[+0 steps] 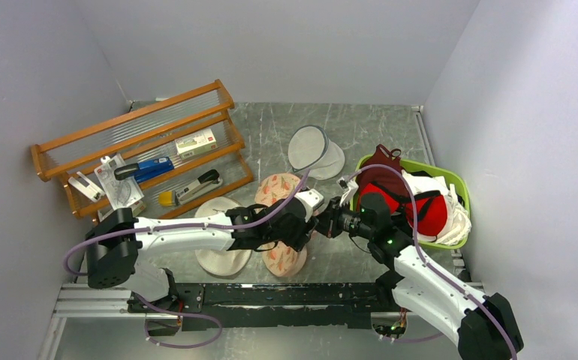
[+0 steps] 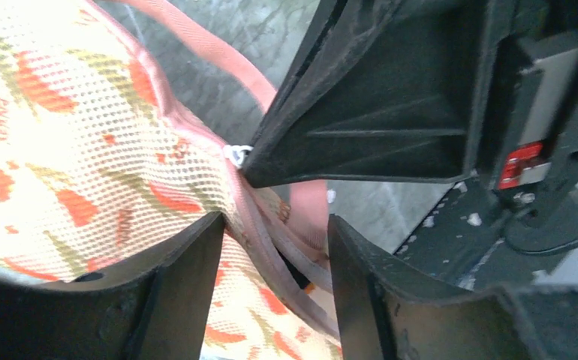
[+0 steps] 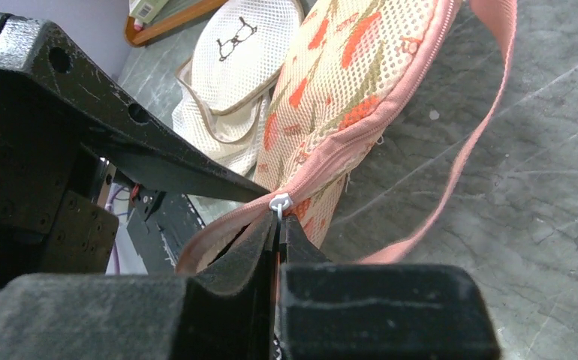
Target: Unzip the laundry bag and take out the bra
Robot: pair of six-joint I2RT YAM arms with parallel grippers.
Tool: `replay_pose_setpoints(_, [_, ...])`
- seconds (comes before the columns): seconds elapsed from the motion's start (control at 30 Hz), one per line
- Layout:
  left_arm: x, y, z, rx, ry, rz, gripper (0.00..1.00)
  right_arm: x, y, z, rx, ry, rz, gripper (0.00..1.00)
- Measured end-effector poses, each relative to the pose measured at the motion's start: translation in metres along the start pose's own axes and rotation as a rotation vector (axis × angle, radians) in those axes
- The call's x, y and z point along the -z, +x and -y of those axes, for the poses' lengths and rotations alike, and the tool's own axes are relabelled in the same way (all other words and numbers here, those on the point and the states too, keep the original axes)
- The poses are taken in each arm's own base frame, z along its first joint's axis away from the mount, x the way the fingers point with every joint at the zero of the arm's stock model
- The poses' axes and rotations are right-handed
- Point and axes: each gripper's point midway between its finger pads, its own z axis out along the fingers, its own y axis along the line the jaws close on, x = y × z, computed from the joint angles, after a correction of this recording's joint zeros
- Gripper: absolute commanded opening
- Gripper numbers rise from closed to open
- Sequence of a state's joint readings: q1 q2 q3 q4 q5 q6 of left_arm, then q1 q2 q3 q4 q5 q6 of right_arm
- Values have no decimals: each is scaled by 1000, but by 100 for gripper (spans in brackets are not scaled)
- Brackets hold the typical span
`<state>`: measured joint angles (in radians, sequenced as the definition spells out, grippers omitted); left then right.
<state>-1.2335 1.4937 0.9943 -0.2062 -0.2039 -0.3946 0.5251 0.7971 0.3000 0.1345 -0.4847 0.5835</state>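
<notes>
The laundry bag (image 1: 277,191), pale pink with red-orange motifs, lies at the table's middle. My left gripper (image 1: 308,225) has its jaws closing around the bag's pink zipper rim (image 2: 260,225), and fabric fills the gap between its fingers (image 2: 181,277). My right gripper (image 1: 329,223) is shut on the white zipper pull (image 3: 279,202), right beside the left gripper. The zipper gapes a little behind the slider (image 3: 222,240). The pink loop handle (image 3: 466,142) trails on the table. The bra is hidden inside the bag. Only a dark slit with an orange speck (image 2: 308,288) shows.
A cream mesh bag (image 1: 222,251) with a glasses mark (image 3: 235,46) lies left of the laundry bag. A round white mesh pouch (image 1: 310,146) stands behind. A green basket (image 1: 451,180) at the right holds red bras and a maroon garment (image 1: 386,161). A wooden rack (image 1: 143,142) stands at the back left.
</notes>
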Motion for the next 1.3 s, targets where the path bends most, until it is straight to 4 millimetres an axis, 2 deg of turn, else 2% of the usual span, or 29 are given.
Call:
replay_pose_setpoints(0.07, [0, 2, -3, 0, -18, -7, 42, 0, 2, 1, -6, 4, -7, 0])
replay_pose_setpoints(0.33, [5, 5, -9, -7, -37, -8, 8, 1, 6, 12, -22, 63, -16, 0])
replay_pose_setpoints(0.5, [19, 13, -14, -6, -30, -1, 7, -3, 12, 26, -33, 124, -30, 0])
replay_pose_setpoints(0.73, [27, 30, -19, -7, -16, -20, 7, -11, 11, 69, -45, 313, -20, 0])
replay_pose_setpoints(0.83, [26, 38, -20, -5, -16, -38, 7, -13, 2, 86, -39, 387, -5, 0])
replay_pose_setpoints(1.0, [30, 49, -24, 10, -16, -50, 7, -13, -30, 107, -39, 458, 51, 0])
replay_pose_setpoints(1.07, [31, 50, -24, 16, -15, -44, 12, -11, -40, 110, -34, 461, 69, 0])
replay_pose_setpoints(1.17, [31, 49, -24, 21, -13, -41, 28, -10, -47, 105, -11, 432, 76, 0])
replay_pose_setpoints(1.3, [30, 54, -23, 19, -13, -64, 55, -9, -51, 86, 13, 334, 84, 0])
